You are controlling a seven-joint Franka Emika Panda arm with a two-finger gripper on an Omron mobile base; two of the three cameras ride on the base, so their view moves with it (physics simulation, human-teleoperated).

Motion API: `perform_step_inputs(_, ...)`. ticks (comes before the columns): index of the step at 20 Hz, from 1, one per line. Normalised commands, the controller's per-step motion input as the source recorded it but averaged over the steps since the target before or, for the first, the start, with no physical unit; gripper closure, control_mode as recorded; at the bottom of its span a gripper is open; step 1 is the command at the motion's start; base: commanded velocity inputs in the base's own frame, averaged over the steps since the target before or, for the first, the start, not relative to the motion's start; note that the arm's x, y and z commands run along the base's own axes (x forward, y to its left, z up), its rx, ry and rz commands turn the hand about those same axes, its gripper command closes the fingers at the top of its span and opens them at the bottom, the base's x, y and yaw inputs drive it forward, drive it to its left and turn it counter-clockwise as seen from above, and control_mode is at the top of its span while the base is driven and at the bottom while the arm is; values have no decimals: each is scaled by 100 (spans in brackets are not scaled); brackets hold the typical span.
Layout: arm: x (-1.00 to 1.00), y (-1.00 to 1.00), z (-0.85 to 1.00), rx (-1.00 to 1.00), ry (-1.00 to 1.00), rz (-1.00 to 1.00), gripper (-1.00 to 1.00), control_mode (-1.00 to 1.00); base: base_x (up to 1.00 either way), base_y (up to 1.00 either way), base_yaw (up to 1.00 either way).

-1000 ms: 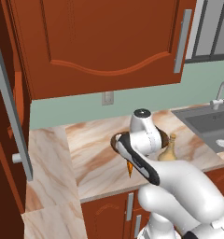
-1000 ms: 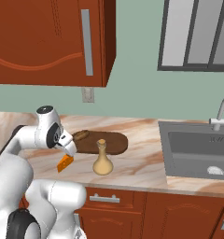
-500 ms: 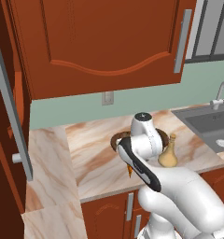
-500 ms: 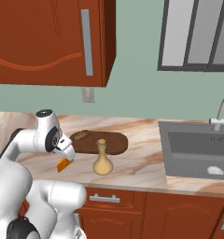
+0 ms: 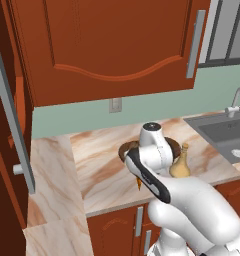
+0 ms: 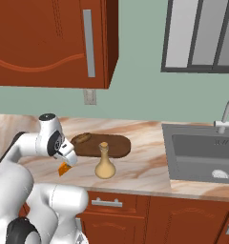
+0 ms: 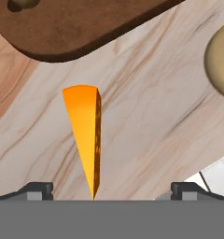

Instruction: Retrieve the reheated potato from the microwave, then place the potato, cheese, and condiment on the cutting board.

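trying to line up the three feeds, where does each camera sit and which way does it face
Left base view: behind the arm to its left, facing forward and down at the counter; the white arm rises lower right.
Right base view: behind to its right, facing the same counter and the sink; the arm rises lower left.
Hand view: on the hand, looking down at the cheese; the open gripper has its fingertips at the bottom.
Shared: cheese, cutting board, condiment.

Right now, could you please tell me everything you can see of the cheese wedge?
The cheese is a bright orange triangular wedge, smooth and waxy-looking, with a rounded wide end and a sharp tip. It lies flat on the marble counter, its wide end towards the cutting board but clear of its edge. The open end effector hangs above it, fingers either side of the tip, not touching.
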Motion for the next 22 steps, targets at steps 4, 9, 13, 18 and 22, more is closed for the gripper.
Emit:
perform_step_inputs(4, 3, 0, -7, 0, 11, -1, -100, -100, 0, 0, 0)
perform_step_inputs(9, 1, 0, -2, 0, 14, -5, -100, -100, 0, 0, 0)
perform_step_inputs(13, 3, 0, -8, 0, 13, -1, -100, -100, 0, 0, 0)
perform_step_inputs(18, 4, 0, -3, 0, 4, 0, -100, -100, 0, 0, 0)
perform_step_inputs(22, 0, 0, -6, 0, 1, 0, -100, -100, 0, 0, 0)
